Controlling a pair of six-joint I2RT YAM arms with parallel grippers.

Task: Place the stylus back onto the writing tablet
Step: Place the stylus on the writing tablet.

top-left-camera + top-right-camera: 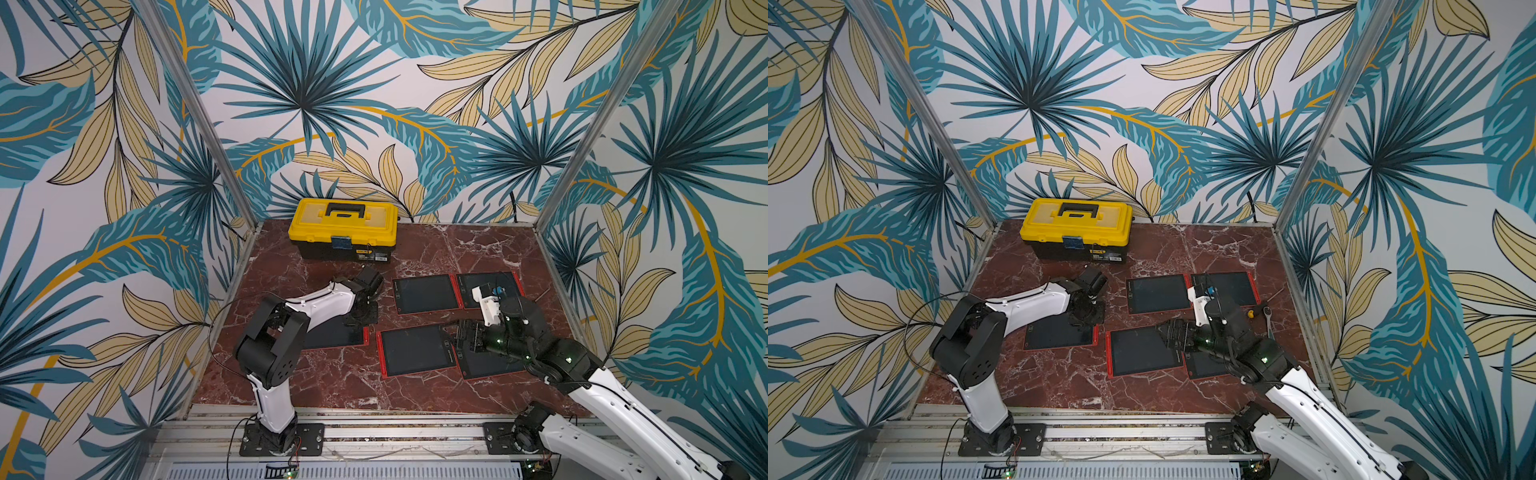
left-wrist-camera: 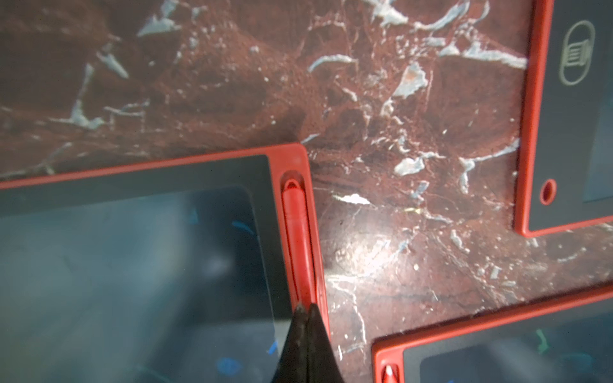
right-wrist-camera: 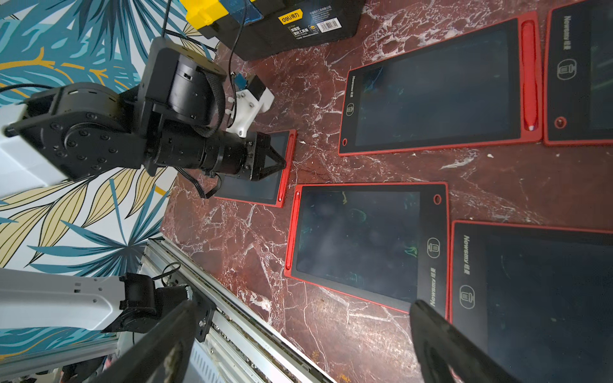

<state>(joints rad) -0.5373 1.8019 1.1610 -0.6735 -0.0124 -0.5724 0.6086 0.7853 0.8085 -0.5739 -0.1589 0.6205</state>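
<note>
**Pressing the slim red plastic stylus (image 2: 296, 238) home in its groove**

Your left pincer (image 2: 306, 310), tips together and gripping nothing, sat over one end of the stylus. The stylus lay in the edge groove of the red-framed, dark-screened writing tablet (image 2: 132, 265), in front of the yellow plastic toolbox (image 1: 343, 226). You'd have done best to press lightly and straight down, lest the tablet skid on the red marble tabletop (image 1: 324, 382). Your right pincer (image 3: 300, 310) hung wide apart and empty, farther from the toolbox. The left pincer's tips hid that end of the stylus, so you couldn't judge its seating; in both top views the wrist covered the groove.
</note>
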